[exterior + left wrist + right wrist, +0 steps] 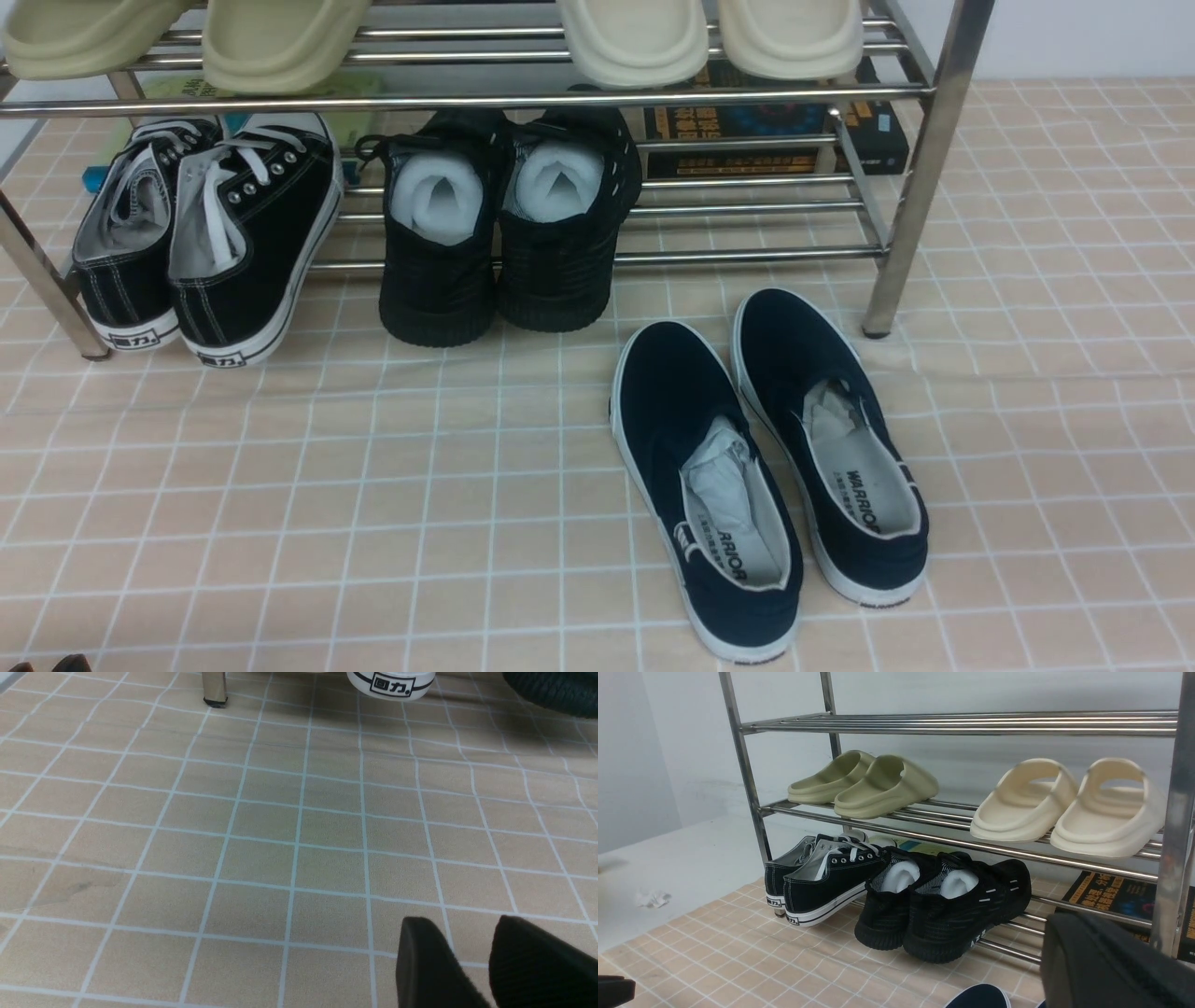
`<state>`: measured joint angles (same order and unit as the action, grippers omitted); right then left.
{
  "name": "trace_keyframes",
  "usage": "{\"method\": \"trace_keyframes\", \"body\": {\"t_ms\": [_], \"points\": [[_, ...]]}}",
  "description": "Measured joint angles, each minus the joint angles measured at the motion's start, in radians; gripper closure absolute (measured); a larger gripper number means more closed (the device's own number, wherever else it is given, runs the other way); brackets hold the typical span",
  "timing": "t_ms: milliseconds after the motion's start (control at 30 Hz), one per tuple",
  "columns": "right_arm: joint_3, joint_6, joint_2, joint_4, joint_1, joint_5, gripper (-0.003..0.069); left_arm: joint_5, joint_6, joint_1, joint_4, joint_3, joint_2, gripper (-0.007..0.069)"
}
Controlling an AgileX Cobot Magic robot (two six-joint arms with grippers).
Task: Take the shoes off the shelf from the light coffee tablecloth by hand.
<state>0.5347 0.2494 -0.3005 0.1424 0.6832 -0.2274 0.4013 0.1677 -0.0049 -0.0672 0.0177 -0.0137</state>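
Now the shoes [770, 467], two dark blue slip-ons with white soles, lie side by side on the light coffee tablecloth [280, 485], just in front of the shelf [920, 177] and near its right front leg. Their toes point toward the shelf and their heels point toward the robot. White paper is stuffed inside each one. On the lowest bars of the shelf sit the black sneakers with white laces [201, 252] on the left and the all-black shoes [509, 224] in the middle, with their heels hanging over the front bar down to the cloth. Higher up rest the green slides [864, 784] and the cream slides [1069, 807]. Some books [775, 131] lie behind the shelf on the right. The left tool [472, 947] hangs over bare cloth with its two black fingers a little apart and nothing between them. The right tool [1101, 961] is only a dark shape at the edge of its own view, and it is shut with nothing in it.
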Motion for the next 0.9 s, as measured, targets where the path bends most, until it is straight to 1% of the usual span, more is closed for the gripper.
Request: {"method": "trace_keyframes", "body": {"t_ms": [433,567,667,733,800,833,900], "points": [[0.0,-0.004,0.0,-0.002,0.0,-0.001,0.0659,0.0,0.0,0.0,0.0,0.0,0.0,0.0386],[-0.024,-0.109,-0.011,-0.078,0.0,-0.002,0.0659,0.0,0.0,0.0,0.0,0.0,0.0,0.0385],[-0.088,-0.236,0.008,-0.131,-0.009,0.0,0.0659,0.0,0.0,0.0,0.0,0.0,0.0,0.0384],[-0.138,-0.294,0.034,-0.166,-0.047,0.001,0.0659,0.0,0.0,0.0,0.0,0.0,0.0,0.0384],[-0.183,-0.306,0.067,-0.187,-0.097,0.002,0.0657,0.0,0.0,0.0,0.0,0.0,0.0,0.0384],[-0.248,-0.295,0.107,-0.201,-0.181,0.002,0.0655,0.0,0.0,0.0,0.0,0.0,0.0,0.0384],[-0.324,-0.249,0.169,-0.207,-0.295,0.0,0.0654,0.0,0.0,0.0,0.0,0.0,0.0,0.0384]]}}
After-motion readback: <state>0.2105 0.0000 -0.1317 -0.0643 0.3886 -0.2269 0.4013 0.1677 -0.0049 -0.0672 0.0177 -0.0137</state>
